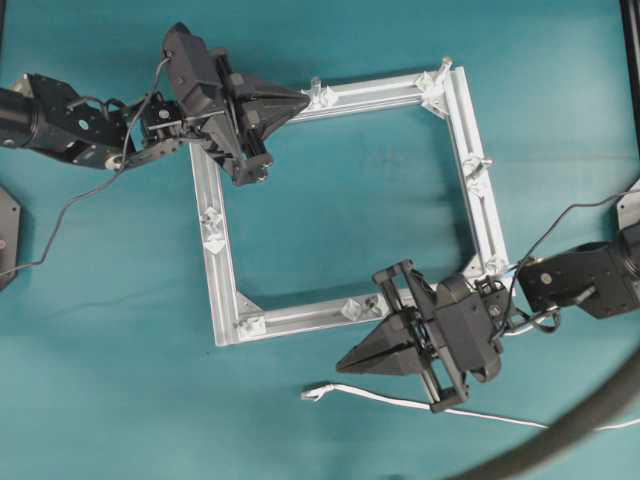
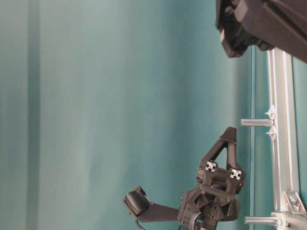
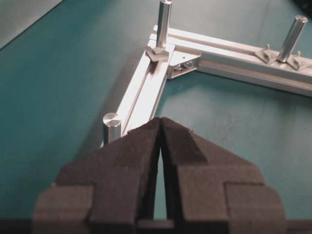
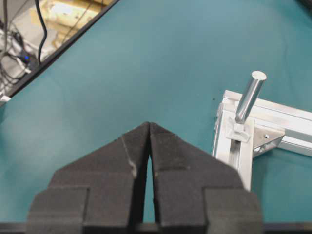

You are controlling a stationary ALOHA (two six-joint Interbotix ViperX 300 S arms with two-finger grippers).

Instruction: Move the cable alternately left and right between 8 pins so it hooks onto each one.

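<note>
Threading has not begun — the long thin white cable (image 1: 420,404) lies loose on the teal table (image 1: 120,380), just outside the square silver aluminium frame (image 1: 222,262), hooked on none of its upright silvery pins (image 3: 163,22). Both black grippers, left (image 1: 300,100) and right (image 1: 345,366), have their fingers pressed together, empty. Next, I judge, the right one must open and pick up the cable.

A teal table (image 1: 330,60) fills the scene, its surface plain and matte. On it lies a square frame (image 1: 483,205) of silver aluminium bars, turned slightly askew to the table edges, with small brackets (image 1: 250,322) at its corners and side middles. A thick grey hose (image 1: 570,425) curves across the lower right corner of the overhead view — blurred, close to the camera. Beyond the table's dark edge, the right wrist view shows a cluttered floor with dark cords (image 4: 41,29) — details unclear.
</note>
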